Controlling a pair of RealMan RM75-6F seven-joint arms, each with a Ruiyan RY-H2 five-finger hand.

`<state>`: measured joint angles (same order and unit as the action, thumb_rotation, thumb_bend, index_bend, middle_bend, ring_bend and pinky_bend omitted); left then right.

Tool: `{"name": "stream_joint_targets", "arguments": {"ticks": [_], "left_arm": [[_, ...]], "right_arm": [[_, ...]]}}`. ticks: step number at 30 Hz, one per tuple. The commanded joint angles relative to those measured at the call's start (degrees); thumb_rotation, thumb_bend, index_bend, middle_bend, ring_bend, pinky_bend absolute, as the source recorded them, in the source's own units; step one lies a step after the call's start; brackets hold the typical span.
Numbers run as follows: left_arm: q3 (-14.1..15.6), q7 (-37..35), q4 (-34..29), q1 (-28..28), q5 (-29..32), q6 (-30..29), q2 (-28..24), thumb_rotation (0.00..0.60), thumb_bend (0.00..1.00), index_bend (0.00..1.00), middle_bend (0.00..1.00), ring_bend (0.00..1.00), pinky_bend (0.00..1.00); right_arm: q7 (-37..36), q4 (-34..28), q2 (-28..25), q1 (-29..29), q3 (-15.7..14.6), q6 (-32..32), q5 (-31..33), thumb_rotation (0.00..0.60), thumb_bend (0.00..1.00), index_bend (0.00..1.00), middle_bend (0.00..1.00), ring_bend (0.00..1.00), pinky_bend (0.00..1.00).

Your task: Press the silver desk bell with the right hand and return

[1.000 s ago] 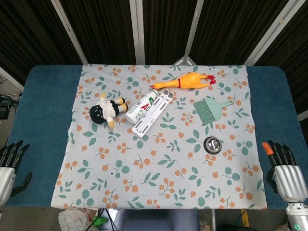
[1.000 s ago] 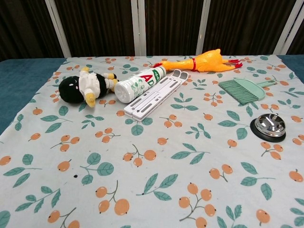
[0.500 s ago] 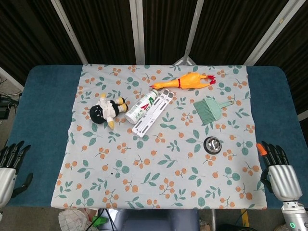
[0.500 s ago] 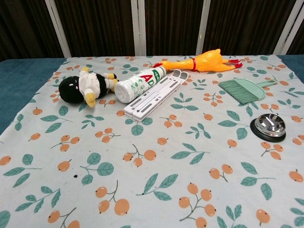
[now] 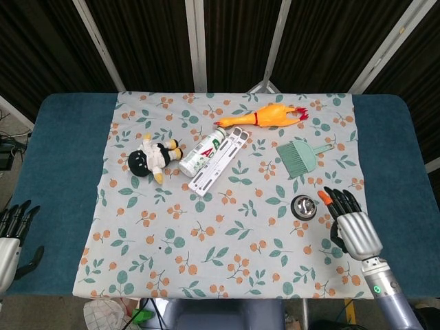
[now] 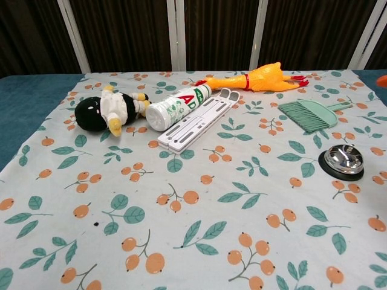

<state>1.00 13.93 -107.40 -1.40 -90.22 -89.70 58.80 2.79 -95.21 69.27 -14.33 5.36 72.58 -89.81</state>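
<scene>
Green brush (image 5: 297, 156) near bell (image 5: 303, 206), right hand (image 5: 353, 225) just beside

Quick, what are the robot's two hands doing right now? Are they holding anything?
Left hand: open, holding nothing, at the table's near left edge.
Right hand: open, holding nothing, beside the silver desk bell, not touching it.

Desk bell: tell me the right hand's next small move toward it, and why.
Probably shift the right hand a little further toward the robot's left, until it is above the silver desk bell, then lower. The hand is open beside the bell, not yet touching it, fingertips higher than its top.
</scene>
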Motion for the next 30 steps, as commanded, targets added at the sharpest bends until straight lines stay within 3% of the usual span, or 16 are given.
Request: {"name": "stream_joint_targets", "arguments": {"ticks": [1,12,30], "left_arm": [[-0.03,0.30,-0.06,0.07,0.26,0.20,-0.01,0.600,0.52,0.10,0.00,0.00,0.00],[-0.59,0.32,0.00,-0.04,1.58,-0.03,-0.08,0.600,0.52,0.10,0.00,0.00,0.00],[-1.29,2.23,0.09,0.40,4.08,0.95,0.56,0.600,0.52,0.10,0.00,0.00,0.00]], "right_arm": [[1.71,-1.60,1.69,-3.14,2.39,-4.00,3.23,0.600,1.00,0.00,0.00,0.00,0.00],[2.93,2.76,8.07,-9.03,3.83,-12.46,9.82,0.600,1.00,0.00,0.00,0.00,0.00],[-7.00,19.02,18.96,-11.22,2.00,-13.10,8.94,0.600,1.00,0.00,0.00,0.00,0.00]]}}
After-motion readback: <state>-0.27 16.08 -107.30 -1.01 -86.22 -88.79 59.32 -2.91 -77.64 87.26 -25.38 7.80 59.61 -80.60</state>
